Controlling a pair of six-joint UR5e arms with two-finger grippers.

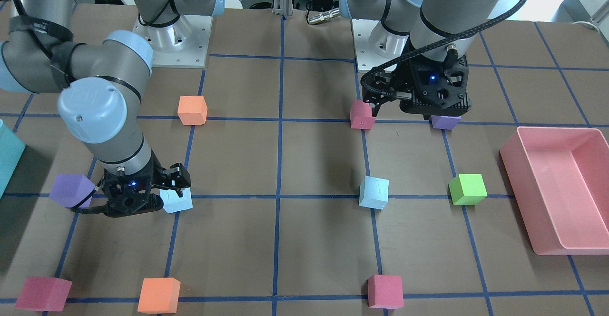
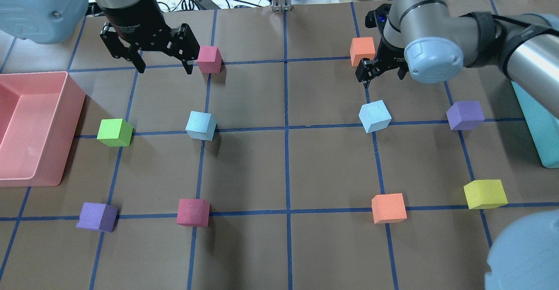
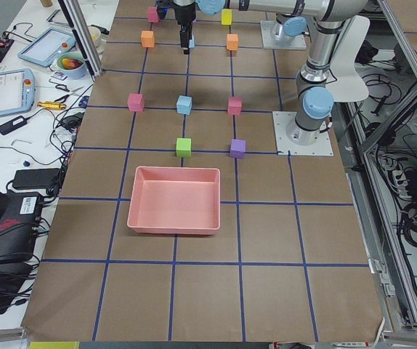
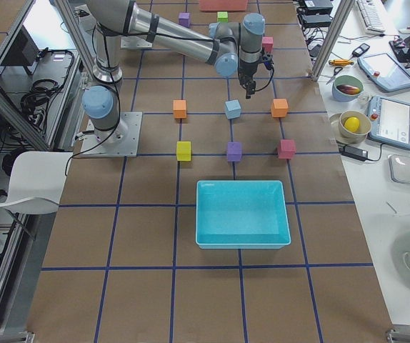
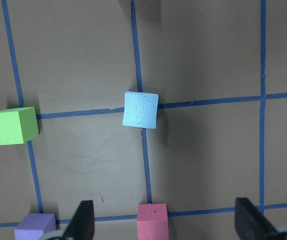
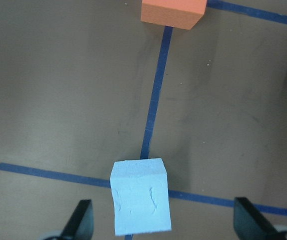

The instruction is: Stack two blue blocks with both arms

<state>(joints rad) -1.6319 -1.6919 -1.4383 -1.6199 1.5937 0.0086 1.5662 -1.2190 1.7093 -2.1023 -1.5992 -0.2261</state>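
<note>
One pale blue block (image 2: 201, 125) lies on the left half of the table, on the right in the front view (image 1: 374, 192) and in the middle of the left wrist view (image 5: 140, 109). The other blue block (image 2: 374, 116) lies on the right half (image 1: 177, 201). My left gripper (image 2: 163, 63) is open and empty. It hangs high over a crimson block (image 5: 152, 222), on the robot's side of the first blue block. My right gripper (image 2: 381, 69) is open and empty, just above the second blue block (image 6: 141, 196), which sits low between its fingers.
A pink bin (image 2: 70, 106) stands at the left edge and a teal bin (image 2: 537, 128) at the right edge. Green (image 2: 114, 132), purple (image 2: 465, 115), orange (image 2: 362, 50), yellow (image 2: 484, 194) and crimson (image 2: 208, 59) cubes sit on grid crossings around the blue blocks.
</note>
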